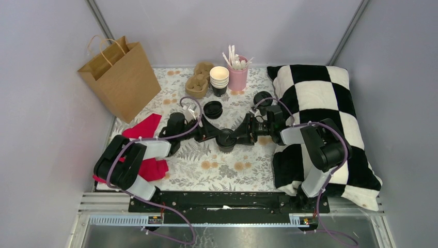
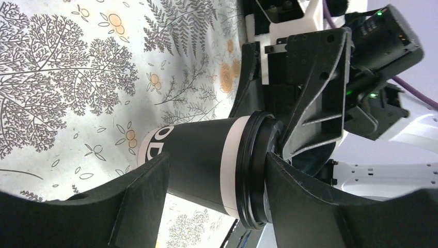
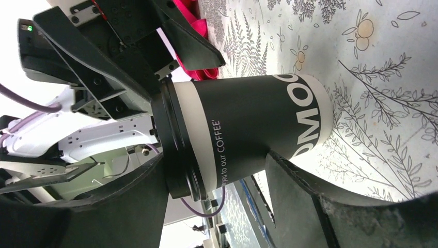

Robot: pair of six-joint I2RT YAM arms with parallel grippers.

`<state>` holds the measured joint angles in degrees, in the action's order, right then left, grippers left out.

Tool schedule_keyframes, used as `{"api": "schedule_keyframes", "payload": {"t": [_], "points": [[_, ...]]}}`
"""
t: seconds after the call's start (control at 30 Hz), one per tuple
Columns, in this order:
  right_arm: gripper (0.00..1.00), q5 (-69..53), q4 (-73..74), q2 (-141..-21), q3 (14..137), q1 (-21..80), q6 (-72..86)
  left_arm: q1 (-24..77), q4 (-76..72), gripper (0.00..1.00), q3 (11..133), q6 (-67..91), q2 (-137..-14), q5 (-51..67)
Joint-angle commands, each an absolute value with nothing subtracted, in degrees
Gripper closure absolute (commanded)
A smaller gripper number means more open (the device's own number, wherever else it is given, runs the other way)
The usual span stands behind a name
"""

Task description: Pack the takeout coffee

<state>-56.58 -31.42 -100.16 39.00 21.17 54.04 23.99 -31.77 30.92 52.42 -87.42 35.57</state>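
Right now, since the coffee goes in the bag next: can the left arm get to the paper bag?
Probably yes: the paper bag stands upright on the left gripper's own side, nothing tall between, but its mouth is high.

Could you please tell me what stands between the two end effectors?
The takeout coffee, a lidded black cup, stands upright between the left end effector and the right end effector; the top external view shows it.

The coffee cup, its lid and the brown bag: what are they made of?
The cup looks like matte printed paper, black with a white band and lettering. Its lid seems to be moulded black plastic, slightly glossy, with a stepped rim. The bag looks like stiff brown kraft paper with looped handles.
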Motion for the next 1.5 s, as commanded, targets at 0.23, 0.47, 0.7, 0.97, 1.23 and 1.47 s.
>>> {"api": "schedule_keyframes", "payload": {"t": [0.23,0.47,0.7,0.97,1.23,1.47], "points": [[0.16,-54.98,-32.75,-99.83,38.5,21.07,55.25,22.02,-34.27,0.34,20.58,52.16,-89.94,31.34],[0.15,-54.61,-30.09,-103.86,42.02,21.22,53.04,23.19,-33.66,0.34,20.39,52.12,-88.47,29.21],[0.22,-51.86,-38.74,-109.33,31.81,21.27,53.13,26.13,-39.79,0.35,16.24,54.66,-89.79,27.42],[0.21,-48.65,-20.88,-100.49,38.52,21.34,44.17,28.02,-40.15,0.38,14.86,54.59,-89.39,26.29],[0.09,-52.53,-25.23,-94.29,38.84,23.18,50.85,28.3,-37.44,0.29,16.61,54.94,-84.83,26.94],[0.07,-52.51,-26.1,-92.72,36.68,23.2,51.24,28.39,-29.93,0.12,22.1,52.99,-77.29,29.24]]}}
